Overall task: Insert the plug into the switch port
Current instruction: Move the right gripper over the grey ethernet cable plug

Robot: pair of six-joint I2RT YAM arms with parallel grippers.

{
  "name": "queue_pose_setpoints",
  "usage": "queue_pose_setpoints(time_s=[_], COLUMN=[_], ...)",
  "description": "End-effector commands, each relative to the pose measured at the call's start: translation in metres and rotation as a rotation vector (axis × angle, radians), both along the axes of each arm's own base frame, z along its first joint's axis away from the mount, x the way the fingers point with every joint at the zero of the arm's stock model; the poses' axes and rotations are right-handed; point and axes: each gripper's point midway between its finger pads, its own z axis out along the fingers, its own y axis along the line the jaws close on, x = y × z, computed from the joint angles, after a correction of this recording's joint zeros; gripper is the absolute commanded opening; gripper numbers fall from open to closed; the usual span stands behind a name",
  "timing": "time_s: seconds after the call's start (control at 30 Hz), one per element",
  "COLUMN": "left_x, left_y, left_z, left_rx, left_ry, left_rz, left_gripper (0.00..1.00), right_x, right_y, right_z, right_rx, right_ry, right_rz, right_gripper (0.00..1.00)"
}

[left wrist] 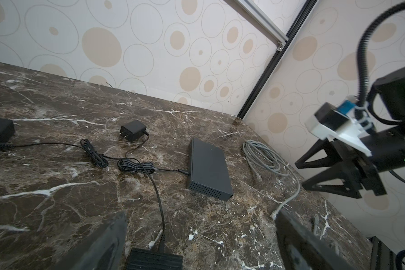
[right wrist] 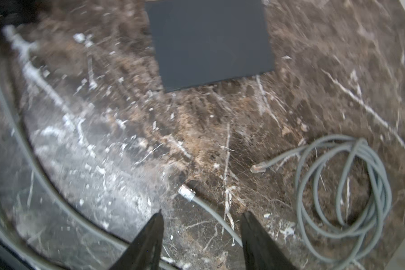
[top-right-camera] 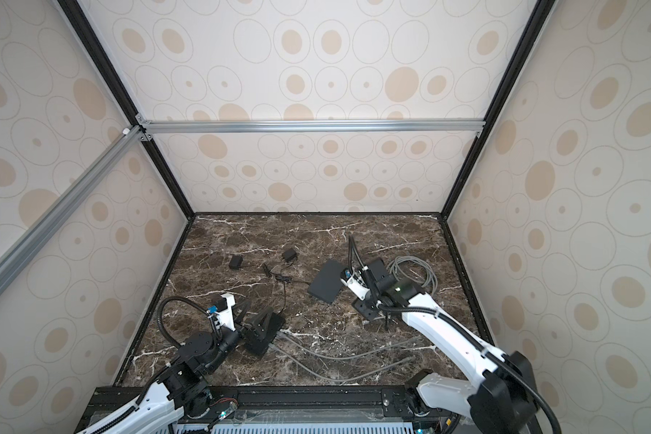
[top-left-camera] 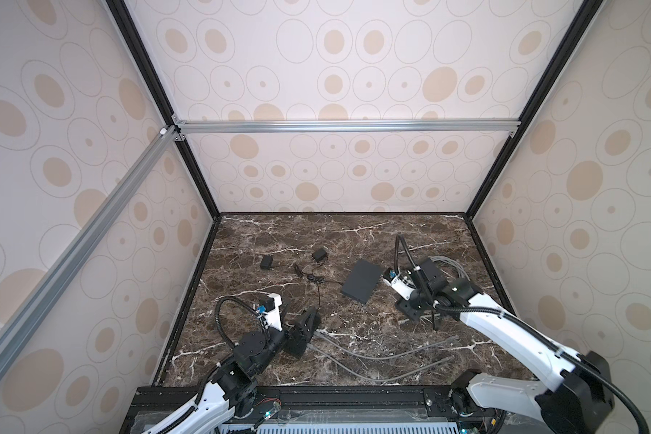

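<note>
I am hovering my right gripper point(right wrist: 204, 212) low over the marble table point(top-left-camera: 354, 240) with its jaws standing apart and clamping nothing, so that they are straddling the grey cable just behind its plug point(right wrist: 186, 192). I am taking it there, I judge, because a hold close to the connector should leave little slack to bend during insertion. The plug is lying flat on the stone just ahead of my fingertips, slightly toward one side, with its cable running back between the jaws. The network switch point(right wrist: 208, 42) is sitting beyond it, apart from it; its ports are not showing in any view, so I am guessing they face the side toward me. A second plug point(right wrist: 257, 167), belonging to the coiled Ethernet cable point(right wrist: 341, 187), is lying near the first, and I am leaving it alone. My left gripper point(left wrist: 200, 214) is waiting fully spread and empty on the other side of the switch, where the power cord point(left wrist: 168, 170) is already entering the housing, probably ready to brace it.
</note>
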Motion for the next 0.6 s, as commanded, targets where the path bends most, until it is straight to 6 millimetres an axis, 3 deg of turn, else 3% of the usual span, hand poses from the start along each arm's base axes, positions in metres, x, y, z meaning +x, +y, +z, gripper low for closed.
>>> queue_pose_setpoints(time_s=[0.0,0.1,0.2,0.33,0.43,0.57], left_x=[0.002,0.003,0.004,0.005,0.005,0.003], left_y=[-0.002,-0.004,-0.010,-0.015,-0.015,-0.009], left_z=[0.011,0.010,0.010,0.007,0.006,0.008], left_rx=[-0.024,-0.010,0.014,0.032,0.024,-0.004], left_ry=[-0.021,-0.016,-0.014,-0.002,-0.004,-0.024], left_rz=[-0.007,-0.019,-0.048,-0.074,-0.081,-0.069], left_gripper=[0.98,0.98,0.98,0.98,0.98,0.98], right_x=[-0.010,-0.023,-0.025,-0.015,-0.004,0.006], right_y=[0.026,0.016,0.004,-0.005,-0.004,-0.022], right_z=[0.014,0.005,-0.010,-0.036,-0.053,-0.065], right_rx=[-0.007,-0.139,-0.293,-0.408,-0.395,-0.464], right_ry=[-0.166,-0.032,0.117,0.226,0.229,0.245], right_rz=[0.400,0.531,0.561,0.553,0.556,0.535], right_gripper=[0.51,0.45,0.43,0.41,0.39,0.33])
